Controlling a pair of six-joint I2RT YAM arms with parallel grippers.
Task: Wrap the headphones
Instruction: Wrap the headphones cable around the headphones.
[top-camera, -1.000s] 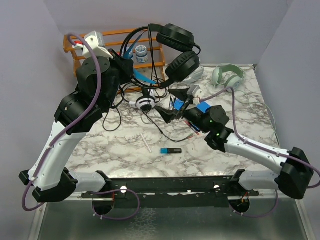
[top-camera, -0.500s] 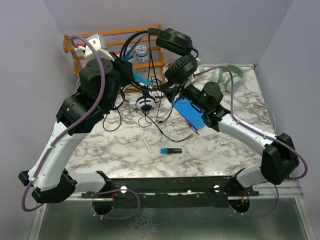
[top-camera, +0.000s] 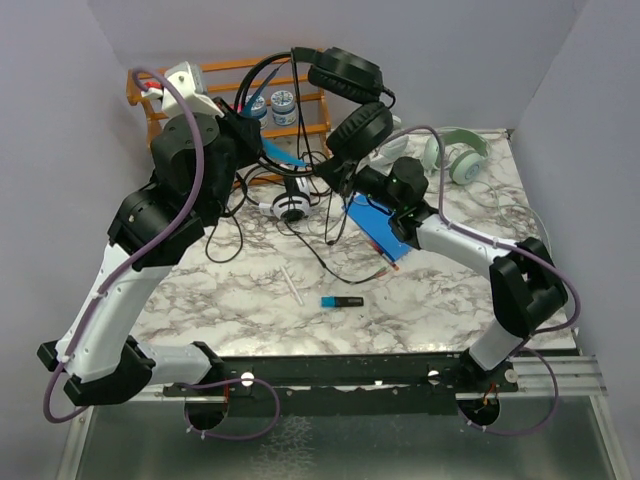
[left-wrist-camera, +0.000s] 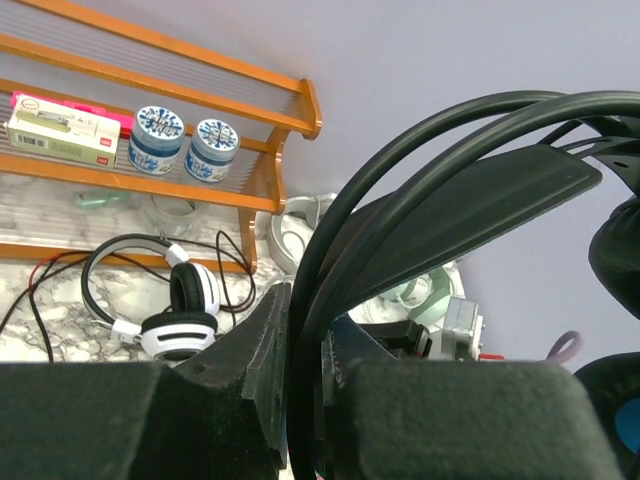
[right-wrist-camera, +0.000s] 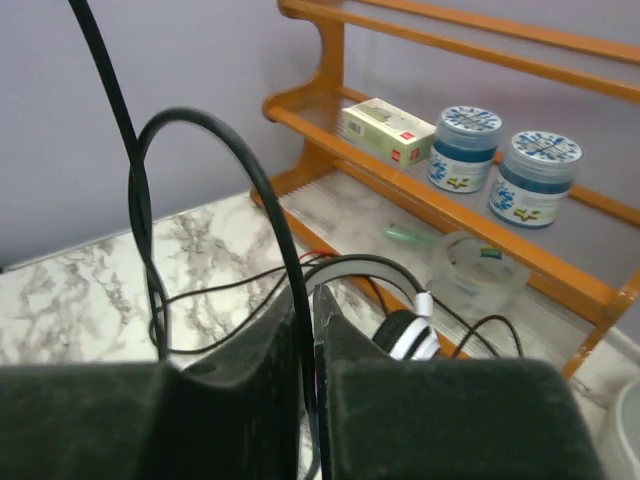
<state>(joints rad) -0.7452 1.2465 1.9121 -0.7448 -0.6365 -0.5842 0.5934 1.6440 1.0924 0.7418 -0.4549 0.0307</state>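
The all-black headphones (top-camera: 352, 98) hang in the air at the back of the table, earcups to the right. My left gripper (top-camera: 257, 118) is shut on their headband (left-wrist-camera: 450, 195), which runs up between the jaws (left-wrist-camera: 305, 345). Their thin black cable (right-wrist-camera: 215, 140) loops down, and my right gripper (top-camera: 347, 179) is shut on it just below the lower earcup; in the right wrist view the cable passes straight between the closed fingertips (right-wrist-camera: 310, 315). A white-and-black pair (top-camera: 290, 207) lies on the marble beneath. A pale pair (top-camera: 456, 156) rests at the back right.
A wooden rack (top-camera: 215, 75) with two blue-lidded jars (right-wrist-camera: 505, 160) and a small box (right-wrist-camera: 388, 130) stands at the back left. A blue notebook (top-camera: 380, 228), a blue marker (top-camera: 342, 301) and a white stick (top-camera: 292, 285) lie mid-table. Loose cables trail over the marble.
My right arm moved down and back from mid-table to the black headphones' cable, and its jaws went from wide open to shut on it. The left arm held still.
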